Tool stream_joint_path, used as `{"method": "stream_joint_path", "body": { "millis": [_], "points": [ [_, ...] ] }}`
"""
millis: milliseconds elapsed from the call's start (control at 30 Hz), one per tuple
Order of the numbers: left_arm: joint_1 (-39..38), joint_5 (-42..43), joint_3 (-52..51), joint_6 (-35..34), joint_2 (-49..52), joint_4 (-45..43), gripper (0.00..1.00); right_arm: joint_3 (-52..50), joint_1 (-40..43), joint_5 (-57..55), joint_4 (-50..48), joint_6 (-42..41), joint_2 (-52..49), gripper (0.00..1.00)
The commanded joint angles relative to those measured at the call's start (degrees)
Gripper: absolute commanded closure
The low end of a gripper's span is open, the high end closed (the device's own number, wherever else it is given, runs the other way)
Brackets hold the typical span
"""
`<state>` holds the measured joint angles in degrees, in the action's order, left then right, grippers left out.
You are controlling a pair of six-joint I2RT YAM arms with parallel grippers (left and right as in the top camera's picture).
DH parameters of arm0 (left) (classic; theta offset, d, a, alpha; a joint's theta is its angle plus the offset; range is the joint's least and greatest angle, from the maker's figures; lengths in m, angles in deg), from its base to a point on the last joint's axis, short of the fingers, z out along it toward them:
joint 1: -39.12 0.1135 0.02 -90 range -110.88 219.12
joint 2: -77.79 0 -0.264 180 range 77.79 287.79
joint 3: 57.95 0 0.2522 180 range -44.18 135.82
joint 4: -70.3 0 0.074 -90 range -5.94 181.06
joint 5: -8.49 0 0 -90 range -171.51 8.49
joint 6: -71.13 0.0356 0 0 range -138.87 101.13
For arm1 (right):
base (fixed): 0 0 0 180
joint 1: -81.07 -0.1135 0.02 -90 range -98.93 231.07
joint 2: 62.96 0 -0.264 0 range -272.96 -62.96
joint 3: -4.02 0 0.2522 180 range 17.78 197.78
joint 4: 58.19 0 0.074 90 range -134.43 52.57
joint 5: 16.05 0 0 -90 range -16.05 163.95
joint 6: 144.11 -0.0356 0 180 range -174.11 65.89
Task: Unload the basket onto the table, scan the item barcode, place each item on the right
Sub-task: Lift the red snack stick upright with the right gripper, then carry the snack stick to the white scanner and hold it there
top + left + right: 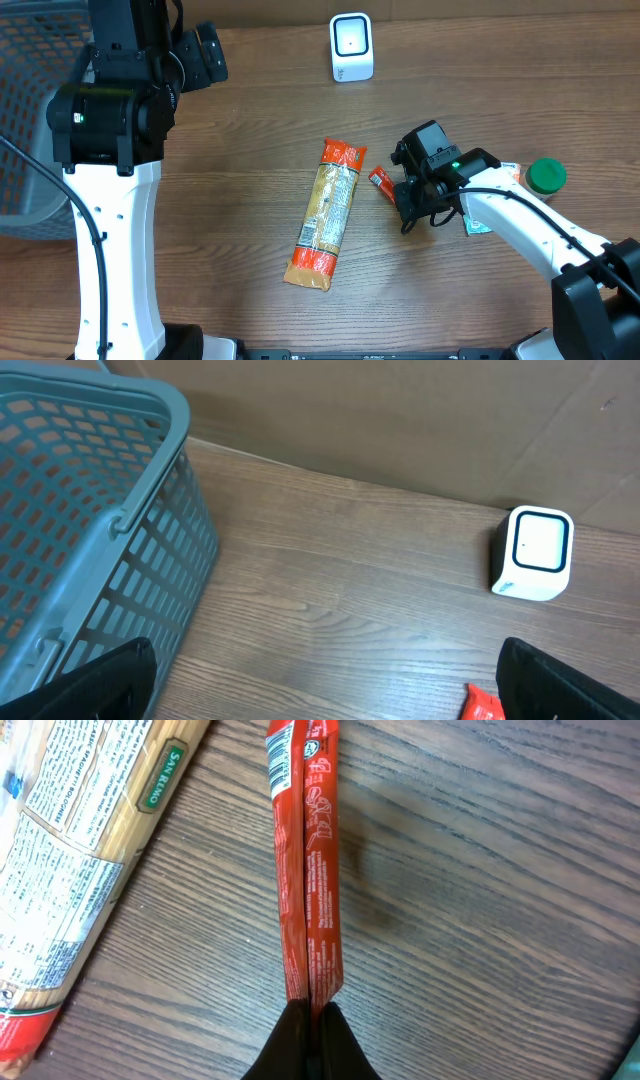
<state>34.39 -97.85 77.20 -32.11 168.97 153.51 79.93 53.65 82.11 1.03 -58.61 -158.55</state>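
Observation:
A thin red packet is pinched on edge at its near end by my right gripper, which is shut on it. A white printed label shows near the packet's far end. In the overhead view the red packet sticks out left of the right gripper, just right of the table's middle. The white scanner stands at the back centre, also visible as the scanner in the left wrist view. My left gripper hangs open at the back left, holding nothing.
A long pasta pack lies mid-table, left of the red packet; the pasta pack is close beside it. A grey-blue basket fills the left edge. A green lid and a small teal-and-white item sit by the right arm.

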Motion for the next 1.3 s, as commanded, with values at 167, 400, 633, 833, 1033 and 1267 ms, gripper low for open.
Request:
{"method": "stream_joint_path", "body": {
  "millis": [167, 400, 633, 833, 1033, 1267],
  "points": [
    [0.2, -0.6, 0.5, 1.0, -0.2, 0.0, 0.0, 1.7, 0.2, 0.5, -0.7, -0.2, 5.2, 0.96],
    [0.2, -0.6, 0.5, 1.0, -0.2, 0.0, 0.0, 1.7, 0.2, 0.5, -1.6, -0.2, 5.9, 0.96],
    [0.2, -0.6, 0.5, 1.0, -0.2, 0.0, 0.0, 2.6, 0.2, 0.5, -2.1, -0.2, 5.9, 0.96],
    [0.2, -0.6, 0.5, 1.0, -0.2, 0.0, 0.0, 8.1, 0.2, 0.4, -1.2, -1.5, 5.9, 0.96],
    [0.2, -0.6, 0.5, 1.0, -0.2, 0.0, 0.0, 17.4, 0.2, -3.1, 1.4, -3.1, 5.9, 0.97],
    [0.2, -0.6, 0.5, 1.0, -0.2, 0.0, 0.0, 44.0, 0.5, -11.0, 17.0, -0.9, -2.1, 0.97]
  ]
}}
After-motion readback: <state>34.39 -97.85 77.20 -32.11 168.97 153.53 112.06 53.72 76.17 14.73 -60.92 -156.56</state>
